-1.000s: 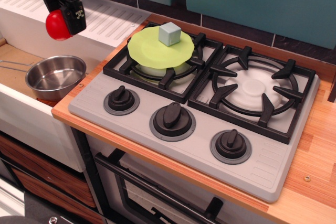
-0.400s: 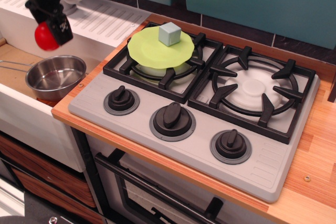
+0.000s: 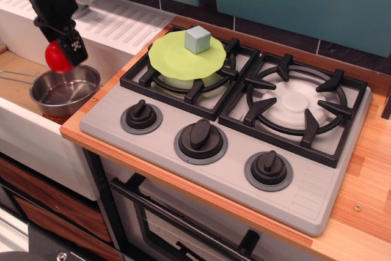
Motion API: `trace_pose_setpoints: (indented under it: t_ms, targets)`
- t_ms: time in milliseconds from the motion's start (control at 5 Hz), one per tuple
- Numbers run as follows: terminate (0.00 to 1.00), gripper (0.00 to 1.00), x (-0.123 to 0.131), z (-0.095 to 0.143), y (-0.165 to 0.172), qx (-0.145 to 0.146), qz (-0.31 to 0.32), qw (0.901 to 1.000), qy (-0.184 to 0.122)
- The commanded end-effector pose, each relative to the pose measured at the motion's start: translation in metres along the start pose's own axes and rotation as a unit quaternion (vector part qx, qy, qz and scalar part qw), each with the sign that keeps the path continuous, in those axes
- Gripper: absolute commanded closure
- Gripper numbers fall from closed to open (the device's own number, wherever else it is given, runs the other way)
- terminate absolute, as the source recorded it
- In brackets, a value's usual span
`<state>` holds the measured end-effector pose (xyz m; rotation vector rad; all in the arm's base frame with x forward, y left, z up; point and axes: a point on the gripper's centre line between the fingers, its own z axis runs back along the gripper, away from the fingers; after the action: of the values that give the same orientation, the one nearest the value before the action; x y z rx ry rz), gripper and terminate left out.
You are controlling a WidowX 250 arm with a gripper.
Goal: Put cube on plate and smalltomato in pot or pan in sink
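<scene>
Red smalltomato (image 3: 57, 58), lime-green plate (image 3: 177, 58), grey-blue cube (image 3: 197, 40)

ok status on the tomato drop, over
Gripper shut on glossy red ball, above shiny steel pan in sink. Grey-blue cube on lime-green plate. Nothing in the way.

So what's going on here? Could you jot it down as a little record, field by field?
tool: shut on the red ball, just above the pan
red ball: held, not yet in the pan
pan: in the sink, nothing in it
cube: resting on the green plate
green plate: on the left stove burner
right burner: bare
</scene>
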<state>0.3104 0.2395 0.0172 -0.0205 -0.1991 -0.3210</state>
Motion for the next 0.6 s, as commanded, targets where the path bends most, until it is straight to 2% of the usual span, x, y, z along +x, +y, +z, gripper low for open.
trace_pose_setpoints:
  t_ms: [0,400]
  targets:
    - [0.0,0.0,0.017,0.028,0.009,0.035,-0.012,0.9993,-0.006]
    - [0.0,0.0,0.024,0.05,-0.005,0.039,0.001,0.9991,0.018]
